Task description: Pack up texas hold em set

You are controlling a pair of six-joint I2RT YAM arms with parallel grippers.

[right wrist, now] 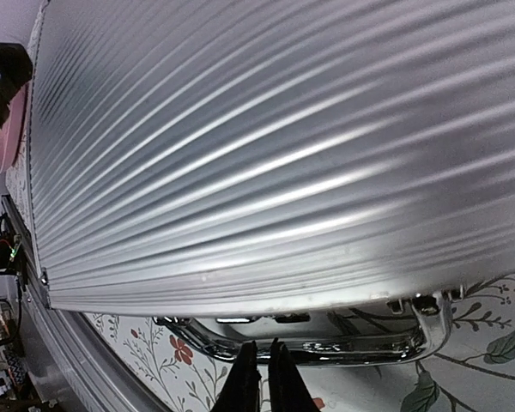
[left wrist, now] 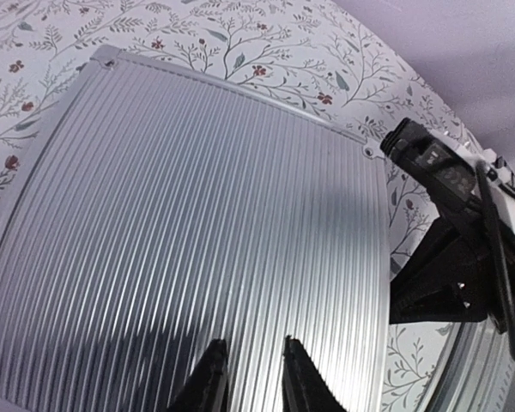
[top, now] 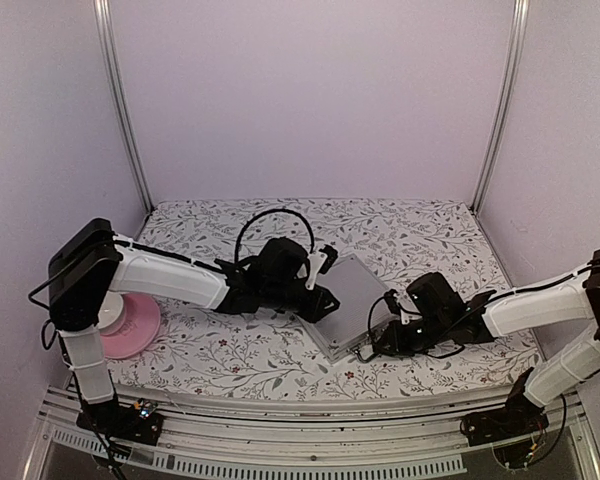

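The texas hold em set is a ribbed silver case (top: 355,295) lying closed on the flowered table cloth. My left gripper (top: 318,290) rests over the lid's left part. In the left wrist view its fingertips (left wrist: 251,343) stand a narrow gap apart just above the lid (left wrist: 197,215), with nothing between them. My right gripper (top: 382,345) is at the case's near edge. In the right wrist view it (right wrist: 263,345) is shut, tips against the chrome handle (right wrist: 343,350) below the lid (right wrist: 283,154). Cards and tokens are hidden.
A pink plate (top: 140,325) with a white bowl (top: 110,310) stands at the table's left edge, beside my left arm. The right arm's black wrist (left wrist: 446,172) shows just past the case's corner. The metal rail (top: 310,420) runs along the near edge.
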